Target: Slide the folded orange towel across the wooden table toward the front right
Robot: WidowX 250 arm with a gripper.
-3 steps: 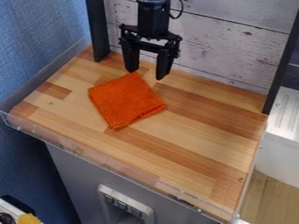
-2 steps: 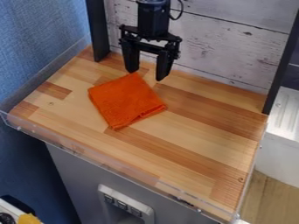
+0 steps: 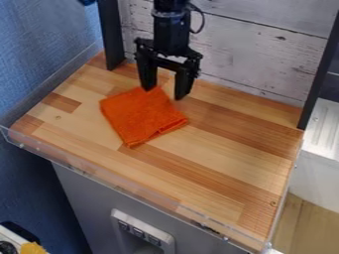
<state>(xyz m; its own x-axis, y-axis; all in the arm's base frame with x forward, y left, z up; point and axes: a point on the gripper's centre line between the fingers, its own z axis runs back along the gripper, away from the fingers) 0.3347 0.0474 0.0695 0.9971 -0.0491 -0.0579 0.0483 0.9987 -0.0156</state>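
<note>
- Gripper (image 3: 163, 94), black, two-fingered: hanging over the rear of the worktop, fingers spread with a gap between them. One fingertip overlaps the cloth's far corner in the view; contact cannot be told. The other is just beside the cloth.
- Cloth (image 3: 142, 116), orange, folded to a rough square: flat on the worktop, rear and left of centre in the view, set askew, folded edges toward the lower right.
- Worktop (image 3: 225, 154), light and reddish-brown wood strips: beneath the cloth.
- Backboard (image 3: 258, 54), whitewashed planks: upright behind the gripper, bounding the worktop's far side.
- Left post (image 3: 111, 34), black: upright at the far left corner, near the gripper.
- Right post (image 3: 319, 79), black: upright at the far right corner, well apart from gripper and cloth.
- Clear lip (image 3: 116, 181): raised along the near edge.
- Blue wall (image 3: 39, 49), textured: beyond the left edge.
- Grey cabinet front (image 3: 83, 198), below the near edge, bearing a pale panel (image 3: 142, 230) with dark inset pieces.
- White fixture (image 3: 321, 168), ridged top: right of the worktop.
- Yellow item (image 3: 31, 248), partly cut off: lower left corner.
</note>
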